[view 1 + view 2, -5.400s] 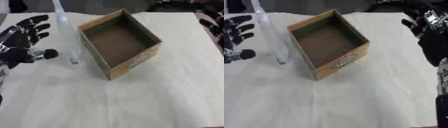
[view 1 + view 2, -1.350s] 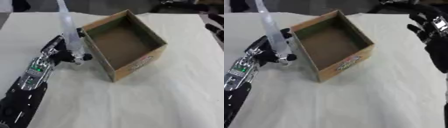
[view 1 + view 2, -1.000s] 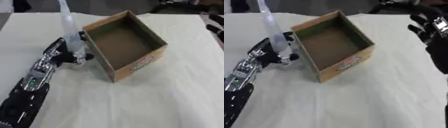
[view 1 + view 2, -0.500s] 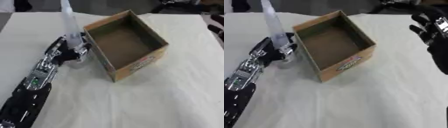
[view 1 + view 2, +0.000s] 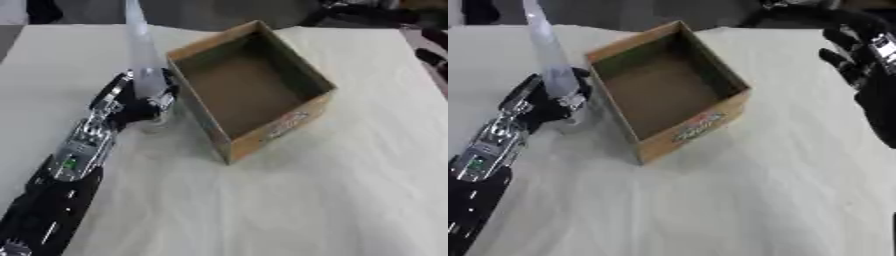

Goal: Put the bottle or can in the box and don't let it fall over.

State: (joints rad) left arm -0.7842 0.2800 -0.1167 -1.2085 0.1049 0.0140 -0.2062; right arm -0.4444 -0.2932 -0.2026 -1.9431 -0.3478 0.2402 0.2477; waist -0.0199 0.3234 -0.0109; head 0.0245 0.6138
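Since the earlier frame, the bottle [image 5: 143, 60] has been grasped; it is held inside the curled fingers of the left hand [image 5: 133, 102], just beside the box [image 5: 251, 90]. The right hand [image 5: 866, 55] is held open, well apart.

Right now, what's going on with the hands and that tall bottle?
Left hand curled round the clear bottle, upright beside the box. Right hand open, idle at far right. Box empty, nothing blocking.

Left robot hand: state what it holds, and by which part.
The left robot hand grips the clear bottle round its lower body, beside the box.
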